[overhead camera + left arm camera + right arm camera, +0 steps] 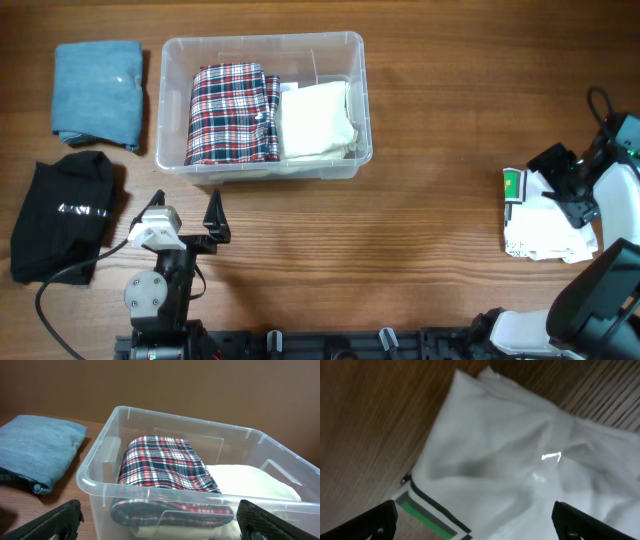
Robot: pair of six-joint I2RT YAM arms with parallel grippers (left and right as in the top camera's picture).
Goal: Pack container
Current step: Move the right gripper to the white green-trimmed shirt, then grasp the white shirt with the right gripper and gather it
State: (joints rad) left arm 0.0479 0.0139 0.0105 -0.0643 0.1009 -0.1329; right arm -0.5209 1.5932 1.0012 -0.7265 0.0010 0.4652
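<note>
- Wood-grain table (400, 250) is recorded as the work surface in all three views; a plain brown wall is seen behind it in the left wrist view.
- The container (168, 100) is found upright and uncovered on the far part of the table, left of centre, directly ahead of the left arm.
- Two folded items are lodged inside it: a red, white and navy plaid garment (235, 112) in the left portion and a cream cloth (315, 118) in the right portion, the two pressed side by side.
- A folded blue cloth (98, 92) is laid on the table just left of the container, apart from its wall.
- A black garment (65, 215) with pale lettering is placed nearer the robot, below the blue cloth and left of the left arm.
- The left gripper (187, 205) is noted on the near side of the container, short of its wall; its fingers (55, 522) are spread wide and nothing is held between them.
- A white garment (545, 235) with a green and dark striped edge is laid at the right side of the table, well apart from the container.
- The right gripper (565, 185) is positioned over this white garment; its fingers (590, 522) are parted, with the fabric beneath them. Contact with the fabric cannot be confirmed.
</note>
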